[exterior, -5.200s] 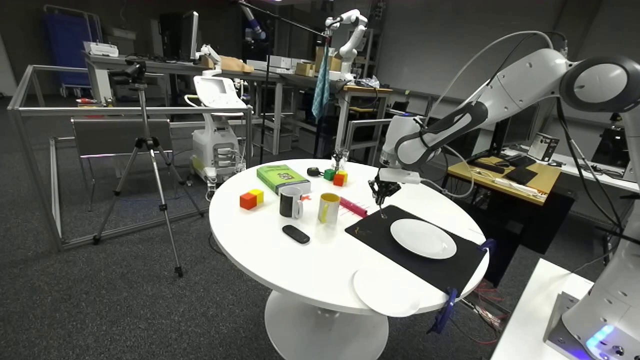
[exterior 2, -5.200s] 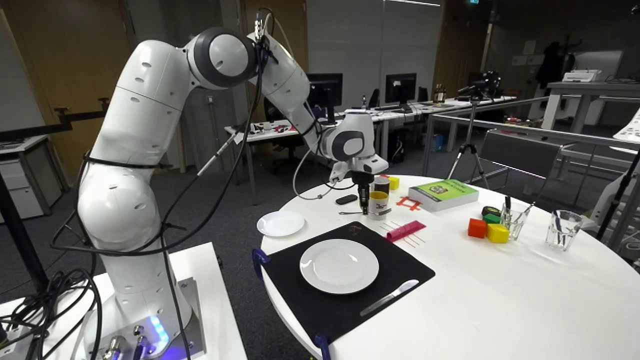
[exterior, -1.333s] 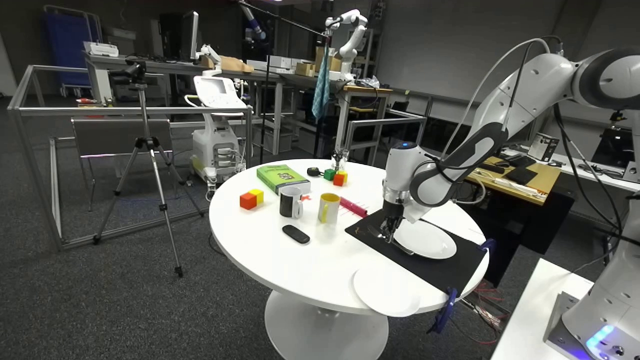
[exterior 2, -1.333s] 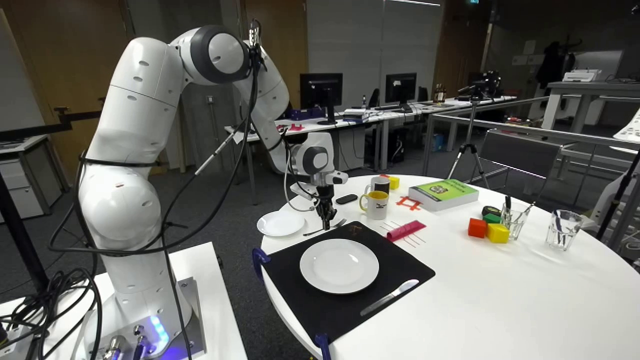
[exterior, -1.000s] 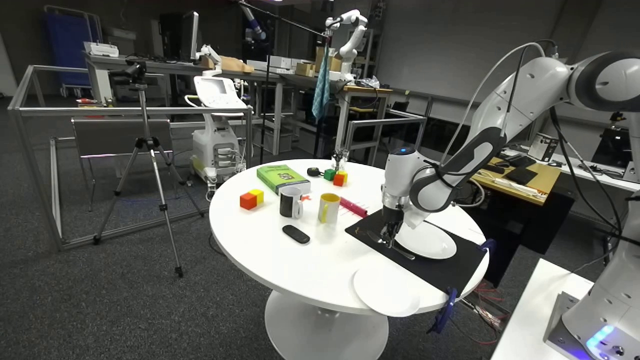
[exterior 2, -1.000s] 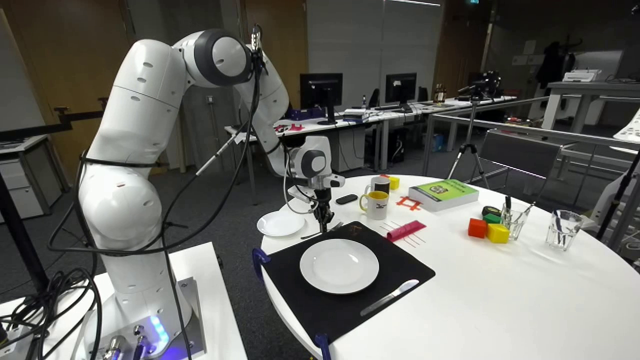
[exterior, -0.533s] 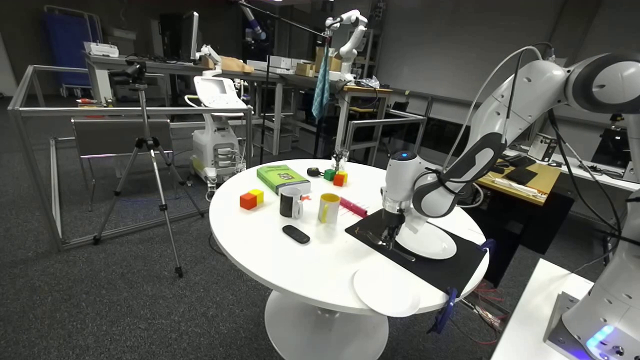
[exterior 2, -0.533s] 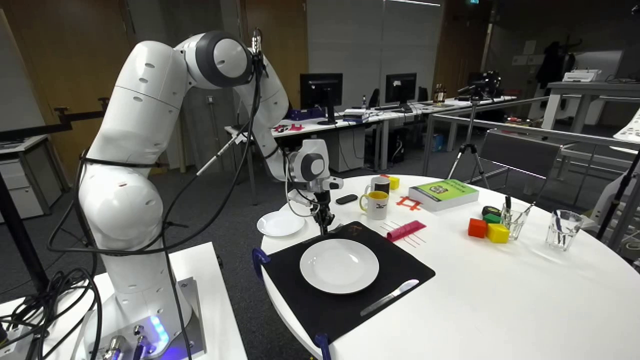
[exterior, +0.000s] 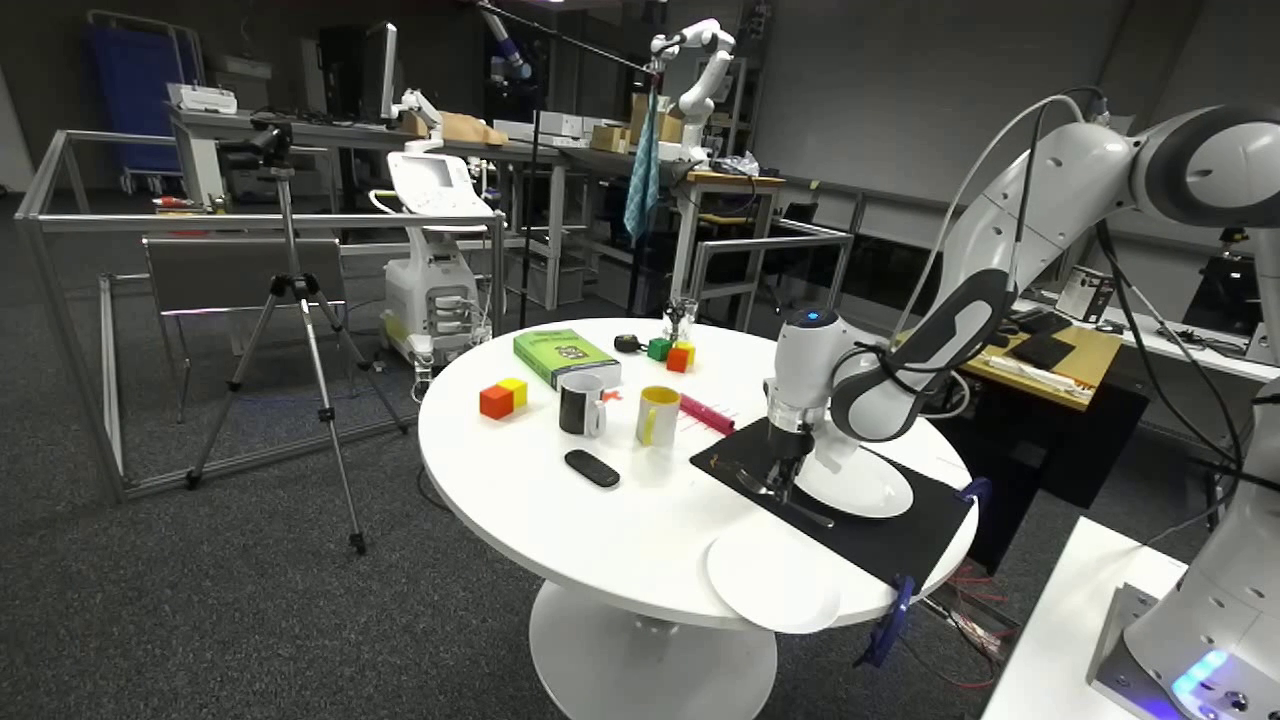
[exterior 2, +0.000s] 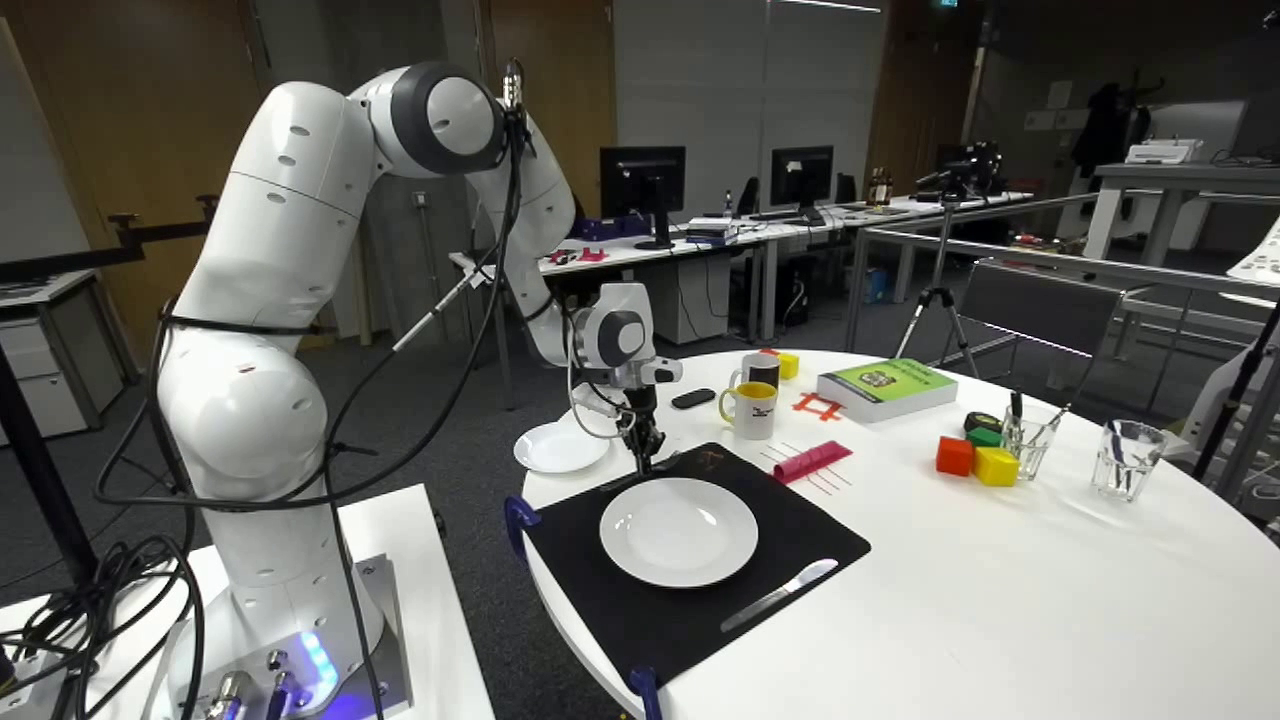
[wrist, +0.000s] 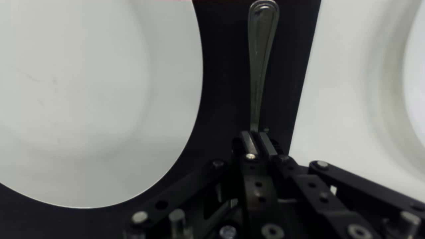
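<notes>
My gripper (wrist: pixel 257 136) is shut on the neck of a metal fork (wrist: pixel 261 39). In the wrist view the fork's handle points away from the fingers and the tines are hidden. In both exterior views the gripper (exterior: pixel 782 490) (exterior 2: pixel 643 465) holds the fork (exterior: pixel 812 516) low over the black mat (exterior: pixel 880 545) (exterior 2: pixel 640 620), beside the white plate (exterior: pixel 870 480) (exterior 2: pixel 680 530). I cannot tell whether the fork touches the mat. A knife (exterior 2: pixel 780 595) lies on the mat at the plate's opposite side, in an exterior view.
A second white plate (exterior 2: pixel 562 447) stands beside the mat. Blue clamps (exterior 2: pixel 519 525) grip the table edge. A yellow-lined mug (exterior 2: pixel 752 410), dark mug (exterior: pixel 580 403), black remote (exterior: pixel 592 468), pink roll (exterior 2: pixel 812 461), green book (exterior 2: pixel 888 388), coloured blocks (exterior 2: pixel 954 456) and glasses (exterior 2: pixel 1125 460) are about.
Over several seconds my gripper has carried the fork from near the yellow-lined mug to the plate's side. In the last second it has lowered slightly and shifted toward the mat.
</notes>
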